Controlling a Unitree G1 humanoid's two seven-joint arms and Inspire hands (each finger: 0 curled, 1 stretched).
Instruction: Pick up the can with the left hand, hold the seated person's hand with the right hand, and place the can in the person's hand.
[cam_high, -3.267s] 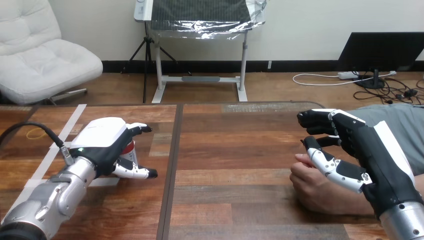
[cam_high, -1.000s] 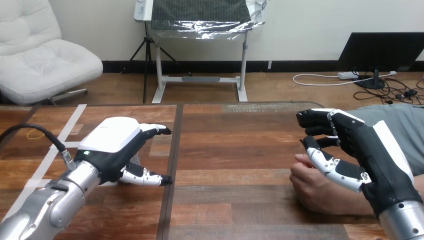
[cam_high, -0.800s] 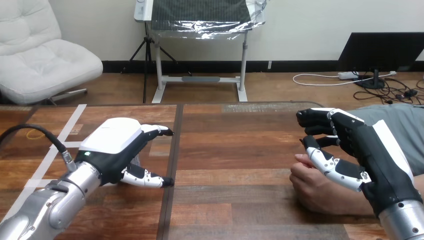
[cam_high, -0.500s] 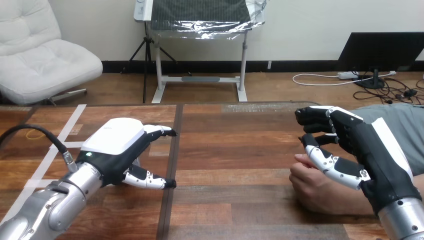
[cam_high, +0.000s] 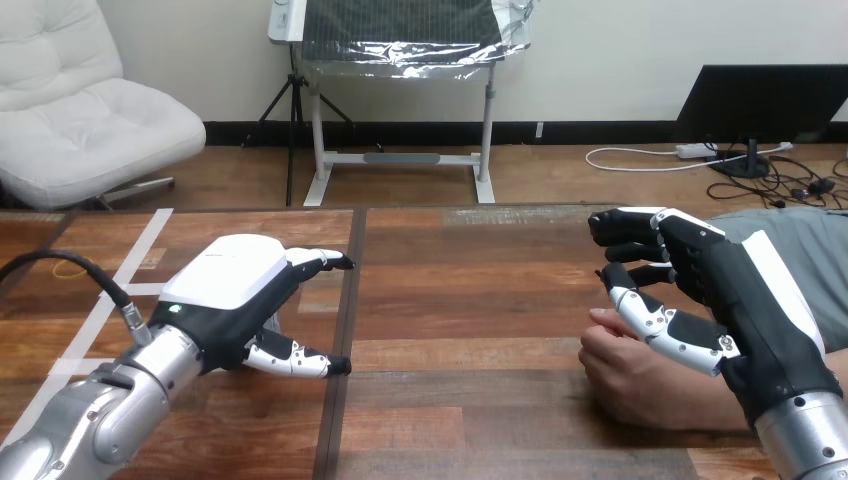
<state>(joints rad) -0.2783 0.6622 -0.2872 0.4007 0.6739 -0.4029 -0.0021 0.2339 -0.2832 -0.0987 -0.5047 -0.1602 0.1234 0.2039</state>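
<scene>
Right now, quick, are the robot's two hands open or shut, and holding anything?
Left hand: open, fingers spread.
Right hand: open, above the person's hand, not gripping it.

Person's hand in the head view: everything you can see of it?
The person's hand lies on the wooden table at the view's right, loosely closed, fingers tucked under, knuckles toward the table's middle, no can in it. Its wrist runs right beneath the robot's right hand, which hangs open over it, thumb just above the fingers; whether they touch cannot be told.
</scene>
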